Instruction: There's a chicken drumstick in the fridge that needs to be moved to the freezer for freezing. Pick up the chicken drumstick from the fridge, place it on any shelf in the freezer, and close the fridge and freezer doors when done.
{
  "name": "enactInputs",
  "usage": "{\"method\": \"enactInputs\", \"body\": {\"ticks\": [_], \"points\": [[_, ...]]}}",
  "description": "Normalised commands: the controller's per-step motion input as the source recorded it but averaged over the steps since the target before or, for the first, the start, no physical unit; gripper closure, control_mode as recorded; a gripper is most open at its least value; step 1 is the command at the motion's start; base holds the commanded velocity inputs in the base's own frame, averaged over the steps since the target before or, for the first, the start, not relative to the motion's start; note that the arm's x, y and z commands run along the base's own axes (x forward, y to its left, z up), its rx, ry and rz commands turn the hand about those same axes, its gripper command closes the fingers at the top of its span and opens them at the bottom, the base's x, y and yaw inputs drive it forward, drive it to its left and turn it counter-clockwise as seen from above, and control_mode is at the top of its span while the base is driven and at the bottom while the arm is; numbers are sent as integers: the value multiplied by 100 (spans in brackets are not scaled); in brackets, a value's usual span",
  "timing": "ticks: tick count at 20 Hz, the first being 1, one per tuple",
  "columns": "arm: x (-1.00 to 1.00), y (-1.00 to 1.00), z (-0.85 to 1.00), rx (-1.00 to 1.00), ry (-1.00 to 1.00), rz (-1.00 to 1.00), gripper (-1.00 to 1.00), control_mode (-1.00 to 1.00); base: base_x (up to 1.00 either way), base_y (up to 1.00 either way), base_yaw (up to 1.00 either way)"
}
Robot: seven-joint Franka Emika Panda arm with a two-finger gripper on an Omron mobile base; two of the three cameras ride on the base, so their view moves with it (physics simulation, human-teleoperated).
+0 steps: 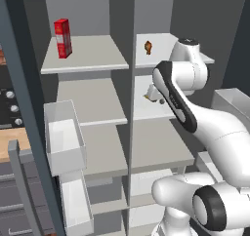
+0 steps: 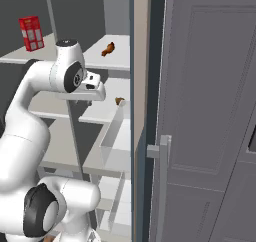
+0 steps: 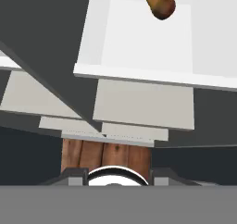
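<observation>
Gripper [image 1: 157,97]: jaws open, nothing between them. It hangs over the second shelf [image 1: 146,110] of the fridge, right half of the unit.

Drumstick [image 1: 148,47]: lies alone on the top fridge shelf [image 1: 162,54], one level above my hand and a little farther in. Small, orange-brown, thick at one end and thin at the other.

Do not confuse it with the darker lump [image 3: 160,4] with a pale tip on the second shelf, ahead of my fingers and not touching them.

Handling, judged:
- Light; weight is no concern.
- Rounded and probably slick, so it could roll or squirt out of a pinch.
- Firm enough that the jaws need not be gentle.
- Best hold is across the thick meaty end, jaws square to its long axis. The thin end offers too little surface.
- It lies flat on the board, so the fingertips must come down almost to the shelf.

Jaws are already open for the approach.

Freezer, left half: red carton [image 1: 63,38] on top, with a bare shelf [image 1: 90,103] below it.
</observation>
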Motion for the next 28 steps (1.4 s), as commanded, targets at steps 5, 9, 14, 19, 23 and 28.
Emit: {"method": "enactInputs", "body": {"ticks": [5, 9, 14, 19, 23, 28], "points": [[-27, 0, 0, 0, -3, 0, -100, -100, 0, 0, 0], [-20, 0, 16, 0, -14, 0, -100, -100, 0, 0, 0], [-3, 0, 49, 3, -26, 0, -100, -100, 0, 0, 0], [0, 0, 46, 2, -23, -1, -100, -100, 0, 0, 0], [18, 0, 40, 3, -21, 0, -100, -100, 0, 0, 0], [35, -3, 35, 3, -7, -1, -100, -100, 0, 0, 0]]}}
